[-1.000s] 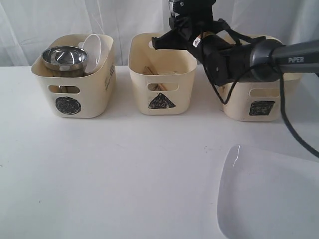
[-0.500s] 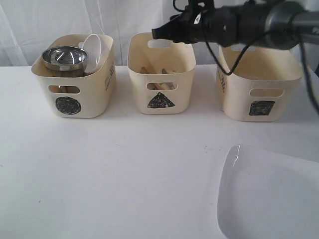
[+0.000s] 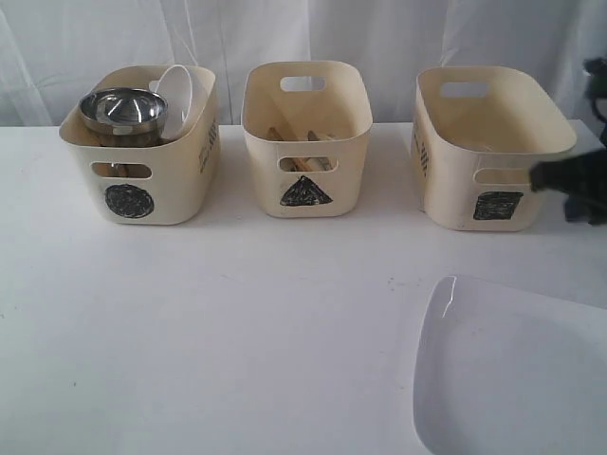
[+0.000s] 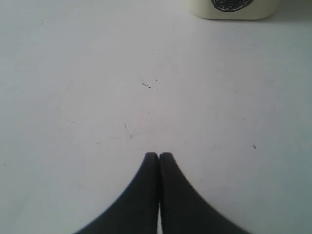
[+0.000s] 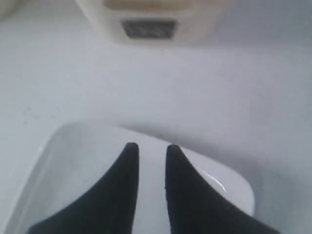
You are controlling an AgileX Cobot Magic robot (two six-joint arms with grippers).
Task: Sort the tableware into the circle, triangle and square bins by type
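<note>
First the large white rounded-square tray: it lies flat on the worktop (image 3: 237,322) and directly beneath the right gripper (image 5: 148,146). That gripper hangs over the tray with its fingers a little apart and nothing between them (released, not grasping). I cannot tell whether the tips touch the tray. Straight ahead of the tips, past the tray's far rim, stands the square bin (image 5: 190,24), blurred in the wrist view.

What has changed: a second ago your right arm (image 3: 574,180) hung over the triangle bin (image 3: 305,161) and covered part of the square bin (image 3: 474,161). Half a second ago it stretched above both. Now it has swung away to the outer side of the square bin, only a dark smear at the edge of the exterior view, and the circle and triangle bins show whole, the square bin nearly so. The tray has not shifted.

The circle bin (image 3: 142,185), farthest from the right gripper, holds the shiny steel bowl (image 3: 121,107) and the small white bowl (image 3: 180,93) as before. Wooden chopsticks (image 3: 289,136) lie in the triangle bin; anything else in there is too hidden to name.

Your left gripper (image 4: 159,155) is clenched, tips pressed together and empty, over bare worktop, with the circle bin's marked front well ahead of it.
</note>
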